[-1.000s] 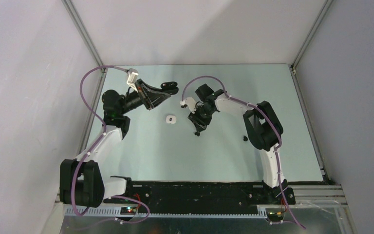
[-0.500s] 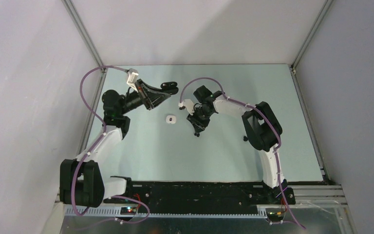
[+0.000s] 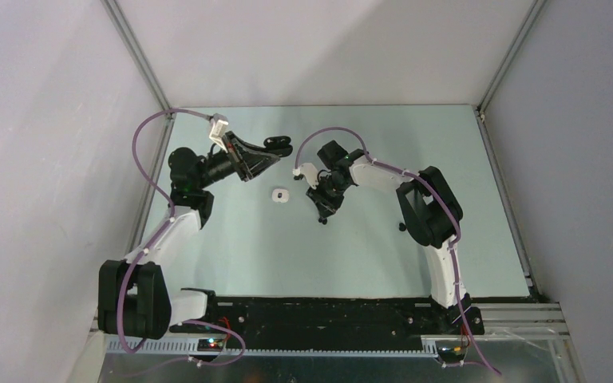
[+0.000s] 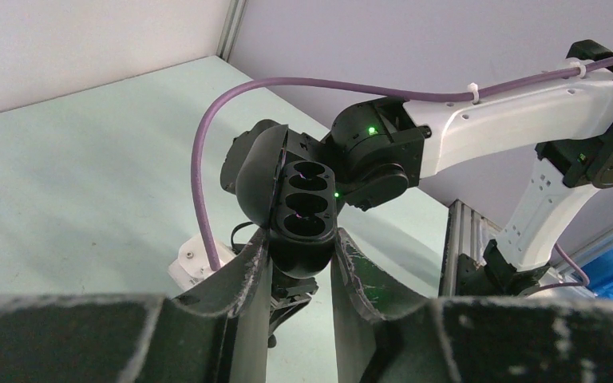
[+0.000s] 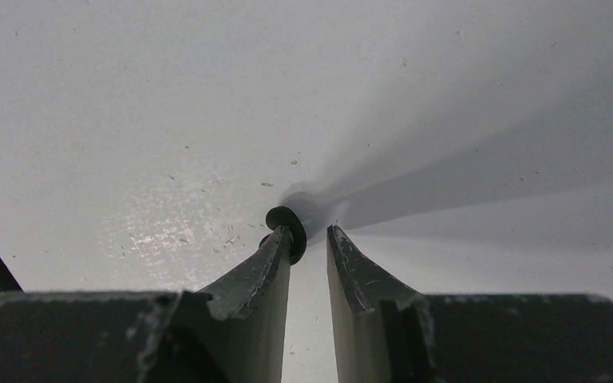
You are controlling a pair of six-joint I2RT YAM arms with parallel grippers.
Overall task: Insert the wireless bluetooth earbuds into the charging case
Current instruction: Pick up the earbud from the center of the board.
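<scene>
One black earbud [image 5: 285, 223] lies on the counter [image 5: 128, 120] at the very tip of the right pincer [image 5: 310, 234], touching one finger's end rather than sitting in the narrow gap between the slightly parted jaws. Its long axis is too small to read. The left pincer [image 4: 297, 243] is clamped on the open charging case [image 4: 303, 203], held aloft. Since a second ago the right elbow has swung slightly inward and the tip has scarcely moved.
</scene>
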